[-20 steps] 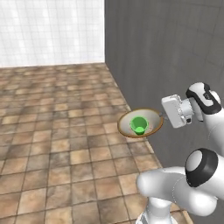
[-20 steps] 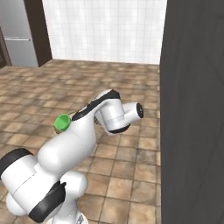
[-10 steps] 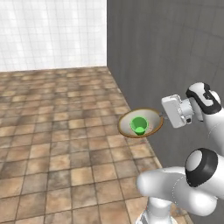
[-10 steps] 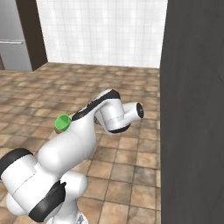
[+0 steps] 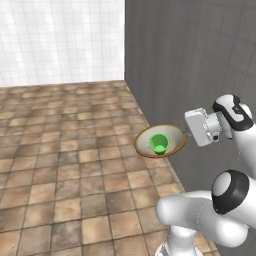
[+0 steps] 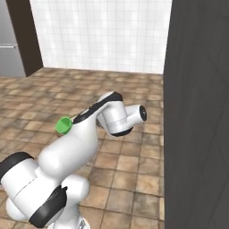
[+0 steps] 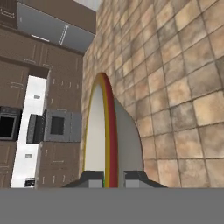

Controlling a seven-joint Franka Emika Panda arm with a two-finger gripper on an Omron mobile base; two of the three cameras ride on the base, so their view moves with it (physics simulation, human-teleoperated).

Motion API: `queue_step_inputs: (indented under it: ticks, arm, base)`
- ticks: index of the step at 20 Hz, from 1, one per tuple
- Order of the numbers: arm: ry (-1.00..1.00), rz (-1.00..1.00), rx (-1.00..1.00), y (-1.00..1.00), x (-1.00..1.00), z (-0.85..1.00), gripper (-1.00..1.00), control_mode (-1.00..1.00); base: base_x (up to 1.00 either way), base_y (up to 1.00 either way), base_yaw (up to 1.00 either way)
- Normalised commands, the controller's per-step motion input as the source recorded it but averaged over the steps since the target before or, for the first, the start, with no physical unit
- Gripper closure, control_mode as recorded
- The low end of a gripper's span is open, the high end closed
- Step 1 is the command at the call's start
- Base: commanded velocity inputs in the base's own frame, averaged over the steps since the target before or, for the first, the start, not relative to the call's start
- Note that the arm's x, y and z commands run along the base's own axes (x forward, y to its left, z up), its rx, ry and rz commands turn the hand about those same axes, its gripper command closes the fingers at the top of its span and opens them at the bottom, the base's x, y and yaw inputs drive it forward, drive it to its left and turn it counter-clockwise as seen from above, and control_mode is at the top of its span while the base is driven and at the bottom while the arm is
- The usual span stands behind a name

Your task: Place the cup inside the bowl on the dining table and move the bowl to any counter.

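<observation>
We carry the bowl [image 5: 161, 140] in mid-air above the brown tiled floor [image 5: 70, 165], beside a dark grey wall [image 5: 195, 65], with the cup [image 5: 159, 143] standing upright inside it. Our gripper [image 7: 108, 178] is clamped on the bowl's rim, one finger on each side, so the bowl hangs level from its edge, presumably to keep the cup from tipping out on the way to a counter.
</observation>
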Motion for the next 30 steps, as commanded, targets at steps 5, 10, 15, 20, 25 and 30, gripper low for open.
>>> queue_step_inputs:
  ticks: [5,10,15,20,25,30]
  arm:
    - [0.00,0.00,0.00,0.00,0.00,0.00,1.00,1.00]
    - [0.00,0.00,0.00,0.00,0.00,0.00,1.00,1.00]
    - [0.00,0.00,0.00,0.00,0.00,0.00,1.00,1.00]
    - [0.00,0.00,0.00,0.00,0.00,0.00,1.00,1.00]
    - [0.00,0.00,0.00,0.00,0.00,0.00,1.00,1.00]
    - [0.00,0.00,0.00,0.00,0.00,0.00,1.00,1.00]
  base:
    - [1.00,-0.09,0.00]
    - [1.00,-0.06,0.00]
    - [0.93,-0.03,0.02]
    - [0.83,0.00,0.09]
    - [0.86,0.00,0.14]
    - [0.65,0.02,0.14]
